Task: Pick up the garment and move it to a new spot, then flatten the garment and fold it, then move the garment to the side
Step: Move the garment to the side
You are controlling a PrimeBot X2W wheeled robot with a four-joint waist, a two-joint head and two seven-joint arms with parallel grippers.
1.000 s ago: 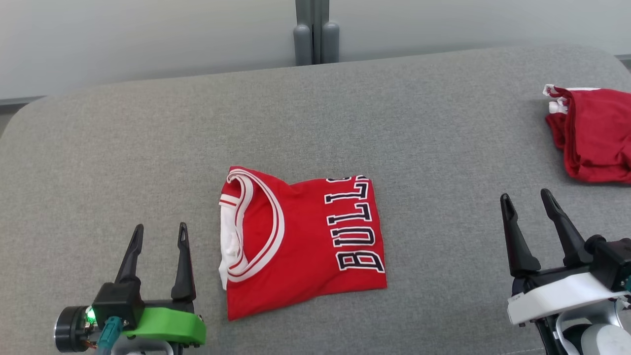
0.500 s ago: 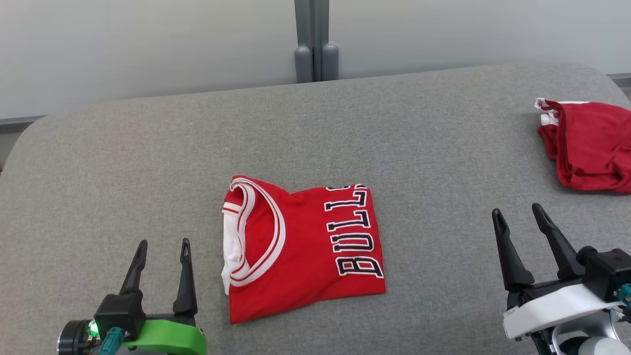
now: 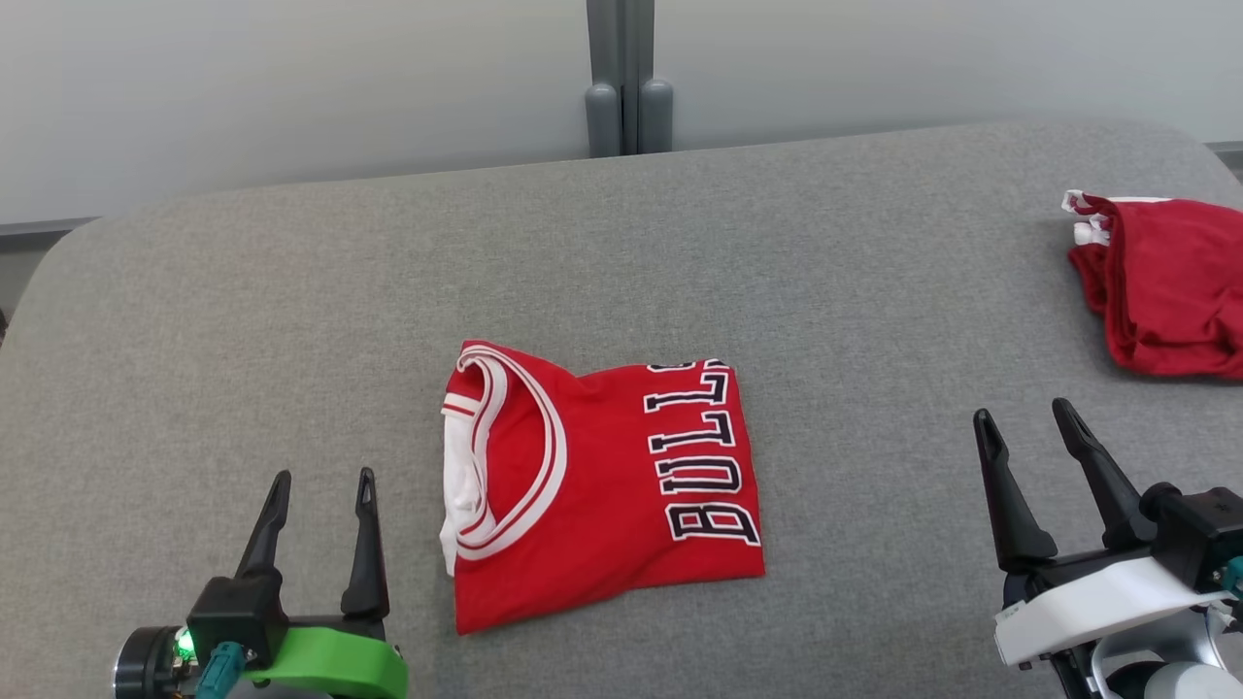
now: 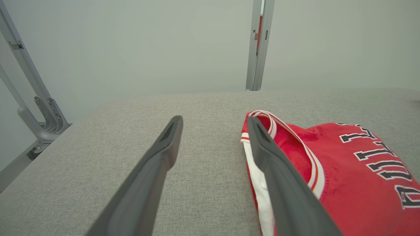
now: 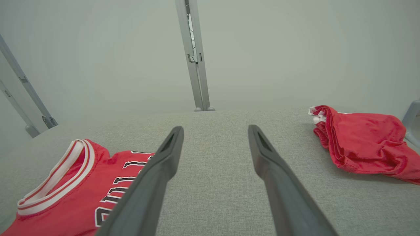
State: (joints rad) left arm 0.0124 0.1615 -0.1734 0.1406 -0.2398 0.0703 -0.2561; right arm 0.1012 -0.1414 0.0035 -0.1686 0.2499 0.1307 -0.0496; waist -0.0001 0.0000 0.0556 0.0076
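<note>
At centre of grey padded surface (image 3: 291, 291): red jersey (image 3: 602, 485), folded flat, white-trimmed collar to left, black lettering to right. At lower left, just beside jersey: left gripper (image 3: 323, 476), fingers apart, holding nothing. At lower right, well apart from jersey: right gripper (image 3: 1022, 410), fingers apart and empty; crumpled red cloth (image 3: 1170, 282) near far right edge.

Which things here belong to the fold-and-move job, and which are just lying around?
In the job: the folded red Bulls jersey; the left claw and right claw, both open beside it.
Lying about: the crumpled red cloth at far right; the grey post behind the padded surface.
</note>
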